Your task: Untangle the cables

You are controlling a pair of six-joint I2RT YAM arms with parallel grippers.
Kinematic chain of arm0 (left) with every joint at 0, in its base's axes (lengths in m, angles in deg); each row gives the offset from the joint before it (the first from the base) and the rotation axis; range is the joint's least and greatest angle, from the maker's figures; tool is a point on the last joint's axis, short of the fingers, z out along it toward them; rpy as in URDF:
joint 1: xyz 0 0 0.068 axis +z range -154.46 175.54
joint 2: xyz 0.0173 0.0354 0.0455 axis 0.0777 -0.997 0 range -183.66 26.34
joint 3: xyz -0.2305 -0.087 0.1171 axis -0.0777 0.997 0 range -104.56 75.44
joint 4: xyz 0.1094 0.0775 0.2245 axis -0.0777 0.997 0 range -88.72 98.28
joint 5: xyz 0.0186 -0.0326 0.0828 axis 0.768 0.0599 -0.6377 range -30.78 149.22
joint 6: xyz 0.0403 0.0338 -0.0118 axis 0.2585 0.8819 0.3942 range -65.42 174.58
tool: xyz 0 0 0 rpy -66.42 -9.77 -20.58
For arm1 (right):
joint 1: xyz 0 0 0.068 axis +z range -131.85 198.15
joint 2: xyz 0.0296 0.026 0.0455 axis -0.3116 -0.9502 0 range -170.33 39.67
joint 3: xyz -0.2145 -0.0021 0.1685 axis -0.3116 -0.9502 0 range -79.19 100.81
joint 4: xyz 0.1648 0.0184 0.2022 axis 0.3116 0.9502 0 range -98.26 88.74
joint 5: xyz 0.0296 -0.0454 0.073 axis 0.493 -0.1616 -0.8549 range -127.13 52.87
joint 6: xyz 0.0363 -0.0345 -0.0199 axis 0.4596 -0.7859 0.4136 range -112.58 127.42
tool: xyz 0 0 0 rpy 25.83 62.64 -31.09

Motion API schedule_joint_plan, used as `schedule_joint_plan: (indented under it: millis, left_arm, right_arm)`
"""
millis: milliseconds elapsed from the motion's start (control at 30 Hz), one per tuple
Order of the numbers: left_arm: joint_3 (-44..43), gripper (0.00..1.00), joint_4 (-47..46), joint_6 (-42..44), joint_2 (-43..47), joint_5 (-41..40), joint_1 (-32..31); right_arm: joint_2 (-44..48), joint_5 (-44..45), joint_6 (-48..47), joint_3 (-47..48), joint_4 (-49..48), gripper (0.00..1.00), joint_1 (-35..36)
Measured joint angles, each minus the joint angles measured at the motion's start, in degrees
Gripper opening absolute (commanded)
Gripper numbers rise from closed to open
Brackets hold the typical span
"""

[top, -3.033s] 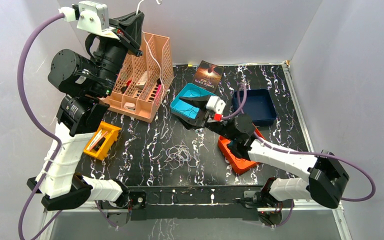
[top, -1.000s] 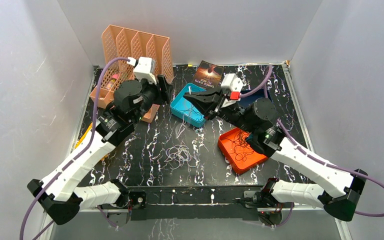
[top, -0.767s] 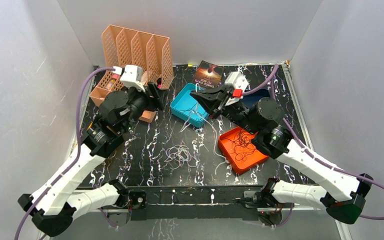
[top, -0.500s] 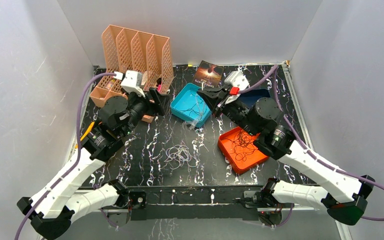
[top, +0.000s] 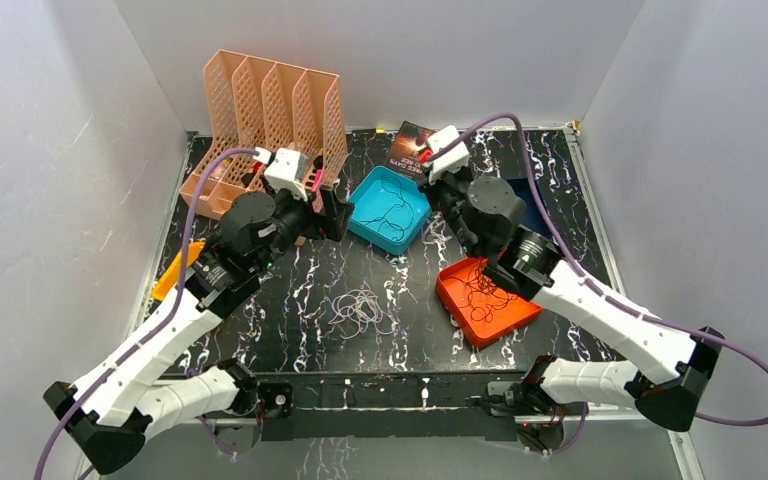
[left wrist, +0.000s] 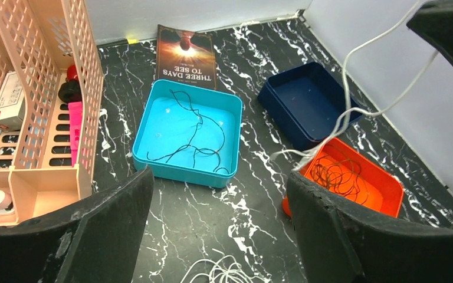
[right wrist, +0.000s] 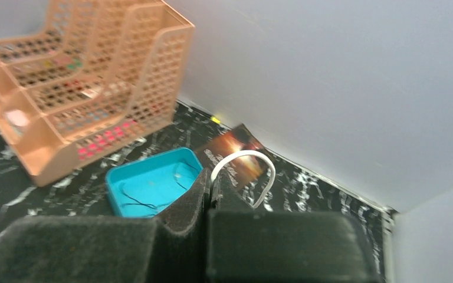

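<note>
The left pincer (left wrist: 218,236) is spread wide and holds nothing. The right pincer (right wrist: 207,190) is pressed together and pinches a white cable (right wrist: 243,153). The cable pokes up in a loop above its tips. In the left wrist view it hangs down from that pincer to the edge of the orange tray (left wrist: 378,188).

I think the job is only partly done. One dark cable (left wrist: 197,122) lies alone in the teal tray (left wrist: 183,174), just ahead of and below the left pincer. A bunch of dark cables (left wrist: 336,177) sits knotted in the orange tray, below the right pincer. A heap of white cables (top: 360,310) lies tangled on the table (top: 290,300), down behind the left pincer's tips. The blue tray (left wrist: 307,100) has no cable that I can see.

The pink rack (left wrist: 53,88) stands close on the left pincer's left side, so that way is tight. The right pincer is up high, well short of the back wall (right wrist: 330,88), with the book (left wrist: 184,53) ahead of and below it. The three trays sit close together. The most open floor is around the white heap.
</note>
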Motion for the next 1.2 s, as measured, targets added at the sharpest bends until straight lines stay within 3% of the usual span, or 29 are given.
schedule_joint_plan:
  millis: [167, 267, 333, 400, 533, 767, 1200]
  left_arm:
    - [0.0, 0.82, 0.0, 1.9, -3.5, 0.3, 0.0]
    - [0.0, 0.83, -0.3, 3.5, -7.1, -0.3, 0.0]
    - [-0.6, 0.84, -1.2, 4.5, -11.1, -0.8, 0.1]
    - [-1.4, 0.84, -2.3, 5.6, -16.2, -1.0, 0.9]
    - [-3.7, 0.84, -7.4, 6.5, -23.6, 1.0, 4.9]
    - [-1.4, 0.84, -9.8, 6.8, -24.4, 3.0, 6.3]
    - [-0.1, 0.85, -10.2, 8.5, -24.0, 3.1, 6.3]
  right_arm:
    - [-4.1, 4.9, -3.3, 0.8, 1.3, 0.00, -3.3]
    - [-4.9, 4.0, -2.2, 1.9, 3.3, 0.00, -10.4]
    - [-5.4, 2.0, 0.5, 2.2, 3.5, 0.00, -20.9]
    - [-7.0, -0.1, 2.9, 2.5, 3.6, 0.00, -26.9]
    - [-10.3, -3.7, 6.2, 2.5, 3.3, 0.00, -33.9]
    - [-13.7, -6.2, 10.4, -2.5, 2.8, 0.00, -39.2]
    - [-16.8, -10.0, 16.8, -4.9, 1.8, 0.00, -42.1]
